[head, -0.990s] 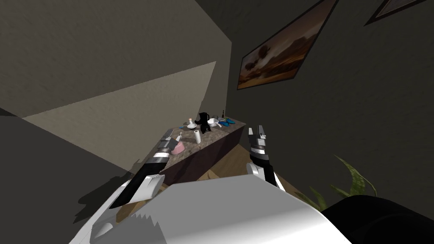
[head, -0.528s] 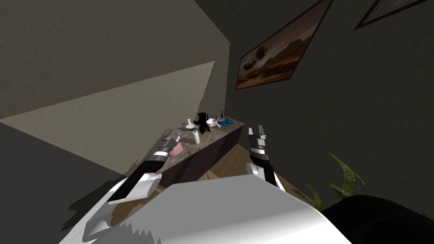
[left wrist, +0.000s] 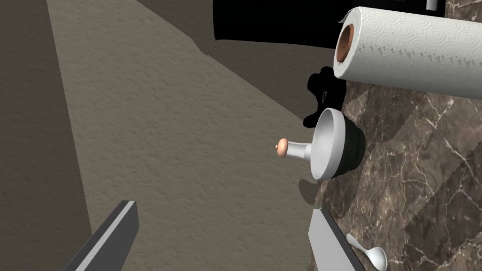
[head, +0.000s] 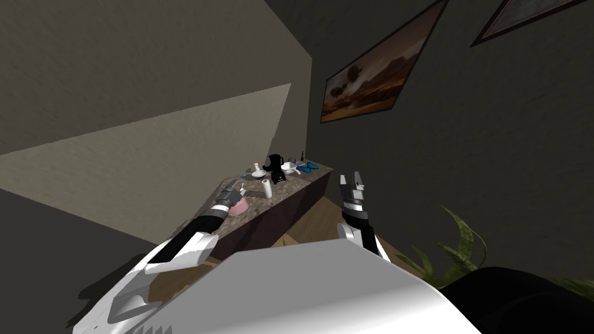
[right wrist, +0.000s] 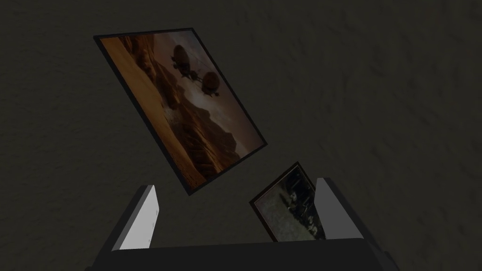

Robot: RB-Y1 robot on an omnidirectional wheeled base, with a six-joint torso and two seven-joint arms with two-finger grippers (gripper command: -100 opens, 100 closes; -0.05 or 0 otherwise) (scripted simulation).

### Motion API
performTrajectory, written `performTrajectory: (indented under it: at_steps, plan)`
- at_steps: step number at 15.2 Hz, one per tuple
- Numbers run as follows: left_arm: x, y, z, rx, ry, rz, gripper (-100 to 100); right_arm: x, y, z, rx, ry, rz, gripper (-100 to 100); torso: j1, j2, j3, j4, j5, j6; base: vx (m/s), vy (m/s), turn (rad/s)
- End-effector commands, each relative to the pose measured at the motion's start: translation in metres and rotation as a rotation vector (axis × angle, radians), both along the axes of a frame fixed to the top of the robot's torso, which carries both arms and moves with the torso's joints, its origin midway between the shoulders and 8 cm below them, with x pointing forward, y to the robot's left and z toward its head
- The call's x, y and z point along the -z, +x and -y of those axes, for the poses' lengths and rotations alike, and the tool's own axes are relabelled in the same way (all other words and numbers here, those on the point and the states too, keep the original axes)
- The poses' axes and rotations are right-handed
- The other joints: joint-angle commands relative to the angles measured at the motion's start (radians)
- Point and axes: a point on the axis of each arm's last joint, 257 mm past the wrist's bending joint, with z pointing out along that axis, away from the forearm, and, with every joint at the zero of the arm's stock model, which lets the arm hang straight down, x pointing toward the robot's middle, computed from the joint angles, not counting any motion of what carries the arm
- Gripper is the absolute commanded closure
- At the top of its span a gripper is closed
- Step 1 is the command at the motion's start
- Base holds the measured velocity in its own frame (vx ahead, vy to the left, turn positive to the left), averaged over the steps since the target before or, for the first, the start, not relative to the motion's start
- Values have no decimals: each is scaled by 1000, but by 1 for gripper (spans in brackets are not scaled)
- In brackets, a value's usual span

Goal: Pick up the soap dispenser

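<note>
1. The left gripper [head: 232, 187], fingers spread wide, hangs over the near end of the counter [head: 293, 188], just beside the pink container [head: 239, 207], apparently lining up a grasp.
2. Its forearm stretches forward and low; the right gripper [head: 350, 178], also spread, stands raised at the right, well apart.

The paper towel roll [left wrist: 409, 51] runs off the picture's edge; the left gripper [left wrist: 222, 207] partly hides the spoon [left wrist: 376, 256].
</note>
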Motion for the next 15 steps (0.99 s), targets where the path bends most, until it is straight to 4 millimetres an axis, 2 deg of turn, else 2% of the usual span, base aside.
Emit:
performTrajectory:
  at_steps: [1,3,15]
  plan:
    - [4,3,-8,-3,-26,-39,-100,0,0,0,0,0,0,0,0,0,0,0,0,0,8,2,-75]
    - [15,3,-11,-15,-29,-80,-100,0,0,0,0,0,0,0,0,0,0,0,0,0,9,5,-68]
    - [48,8,-40,-60,-116,-271,-100,0,0,0,0,0,0,0,0,0,0,0,0,0,9,4,-54]
